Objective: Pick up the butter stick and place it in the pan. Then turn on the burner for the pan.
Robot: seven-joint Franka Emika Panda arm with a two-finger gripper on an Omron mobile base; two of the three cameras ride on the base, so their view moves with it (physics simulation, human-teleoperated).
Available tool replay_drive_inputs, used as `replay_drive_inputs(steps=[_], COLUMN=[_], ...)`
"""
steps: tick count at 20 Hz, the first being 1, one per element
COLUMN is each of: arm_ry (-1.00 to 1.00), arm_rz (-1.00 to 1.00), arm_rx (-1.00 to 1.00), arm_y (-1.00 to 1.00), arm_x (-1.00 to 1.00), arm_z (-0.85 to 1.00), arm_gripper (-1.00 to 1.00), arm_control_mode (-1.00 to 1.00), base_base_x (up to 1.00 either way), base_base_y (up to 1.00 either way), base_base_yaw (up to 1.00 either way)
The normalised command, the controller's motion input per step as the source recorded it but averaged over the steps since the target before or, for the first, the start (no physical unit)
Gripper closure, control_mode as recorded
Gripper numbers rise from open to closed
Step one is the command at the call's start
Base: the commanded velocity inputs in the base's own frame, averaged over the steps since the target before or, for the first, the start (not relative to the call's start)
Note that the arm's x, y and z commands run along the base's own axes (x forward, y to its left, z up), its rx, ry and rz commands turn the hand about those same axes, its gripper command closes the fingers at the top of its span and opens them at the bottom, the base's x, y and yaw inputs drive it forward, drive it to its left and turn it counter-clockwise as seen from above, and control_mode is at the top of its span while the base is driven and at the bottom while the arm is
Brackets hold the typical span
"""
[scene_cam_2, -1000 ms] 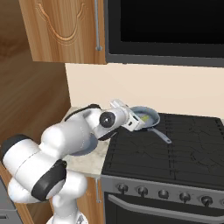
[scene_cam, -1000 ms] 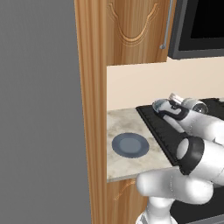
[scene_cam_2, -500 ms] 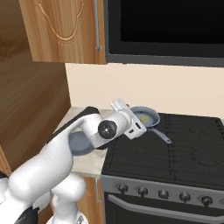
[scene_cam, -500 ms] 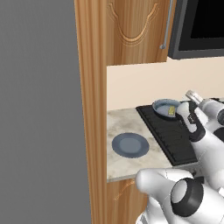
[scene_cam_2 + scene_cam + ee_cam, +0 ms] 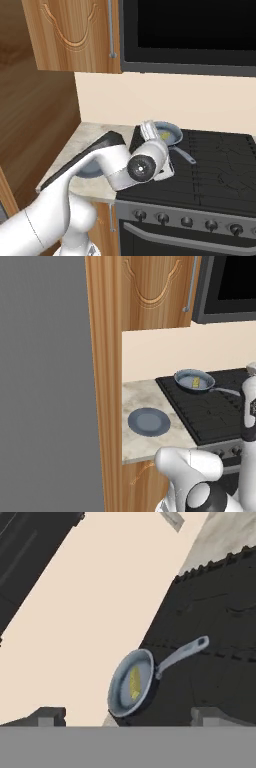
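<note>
While the butter stick (image 5: 134,683) stays in the pan (image 5: 131,684), the empty claw (image 5: 127,716), fingers apart, has drawn back.

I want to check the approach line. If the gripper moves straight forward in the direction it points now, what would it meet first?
Probably the pan with the butter stick inside; depth is unclear.

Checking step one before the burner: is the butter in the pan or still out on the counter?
In. The butter lies on the floor of the pan, which sits on the cooktop's back left corner.
</note>
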Motion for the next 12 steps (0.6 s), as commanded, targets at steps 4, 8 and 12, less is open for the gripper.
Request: replay_drive_inputs(steps=[4,8,12], arm_ry=[0.00,0.00,-0.04], arm_rz=[-0.02,-0.11,-0.14], arm_rx=[0.46,0.46,0.44], arm_y=[0.00,0.05,0.11], arm_x=[-0.51,-0.46,-0.46], arm_z=[0.00,-0.02,-0.20], arm_gripper=[-1.00,-1.00,-1.00], arm_control_mode=[-1.00,-1.00,-1.00], base_base_x=[0.00,0.00,0.00], base_base_y=[0.00,0.00,0.00], base_base_yaw=[0.00,0.00,0.00])
